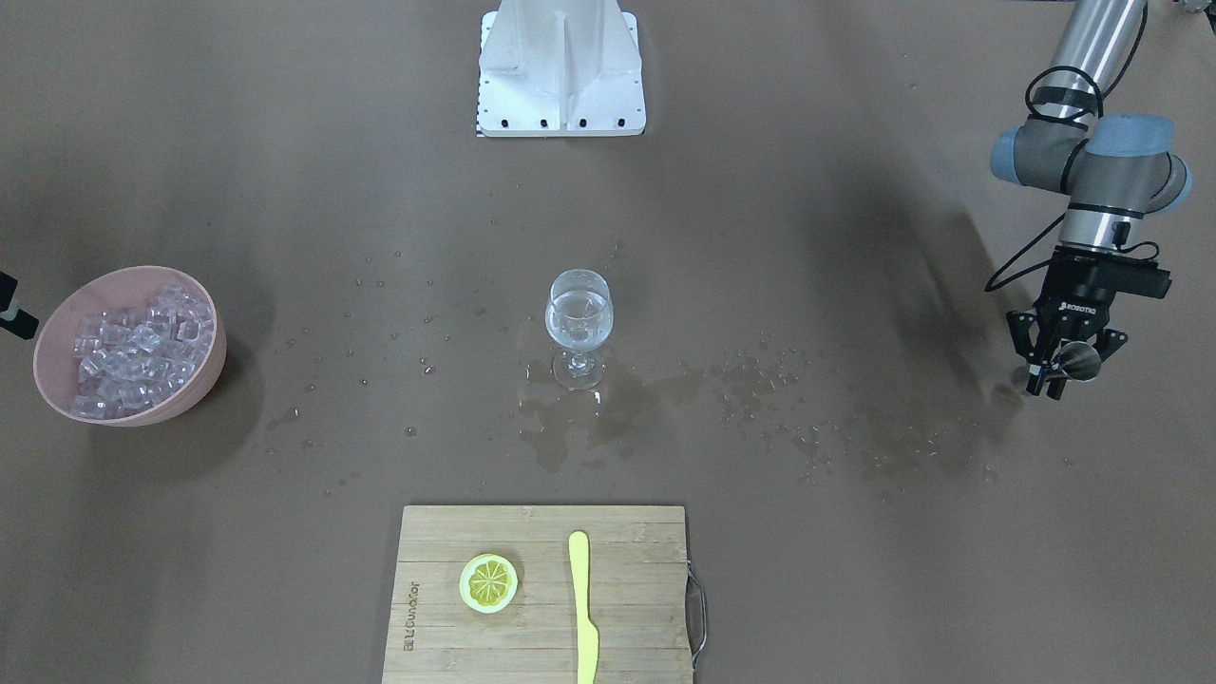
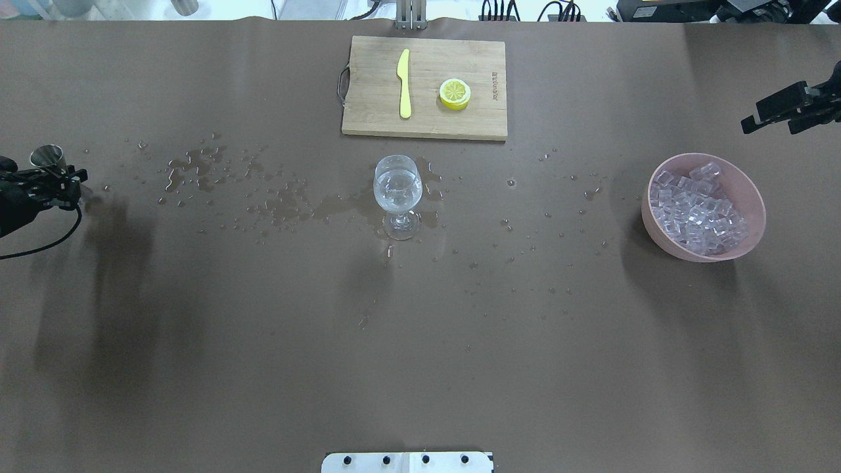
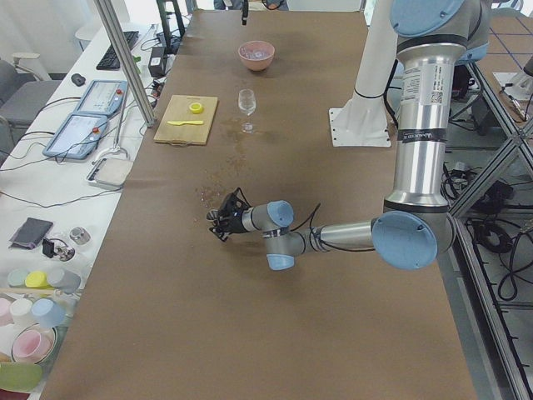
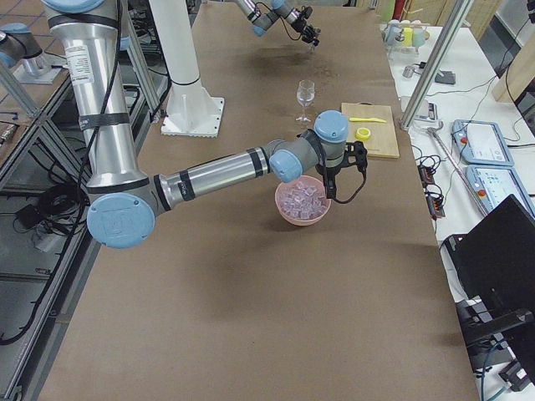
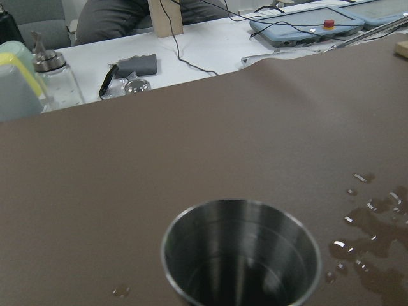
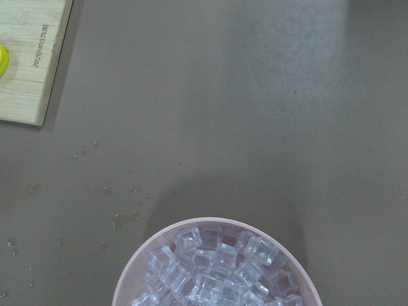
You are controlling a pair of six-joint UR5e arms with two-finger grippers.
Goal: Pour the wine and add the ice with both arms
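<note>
The wine glass [image 1: 579, 318] stands mid-table with a little clear wine [image 2: 397, 187] in its bowl. My left gripper [image 1: 1059, 368] is far off to the robot's left, low over the table, shut on a small steel cup [image 1: 1080, 359]. The left wrist view shows the cup [image 5: 241, 255] upright, with nothing visible in it. The ice [image 2: 700, 209] fills a pink bowl [image 2: 663, 240] on the robot's right. My right gripper [image 2: 775, 118] hovers beyond the bowl; its fingers look apart and empty. The right wrist view shows the ice [image 6: 210, 271] in the bowl [image 6: 191, 224] below.
A wooden cutting board [image 1: 456, 532] holds a lemon slice [image 1: 489, 581] and a yellow knife [image 1: 581, 608]. The white stand [image 1: 560, 66] sits at the robot's side. Water spills [image 2: 276, 207] spread from the glass toward the left gripper.
</note>
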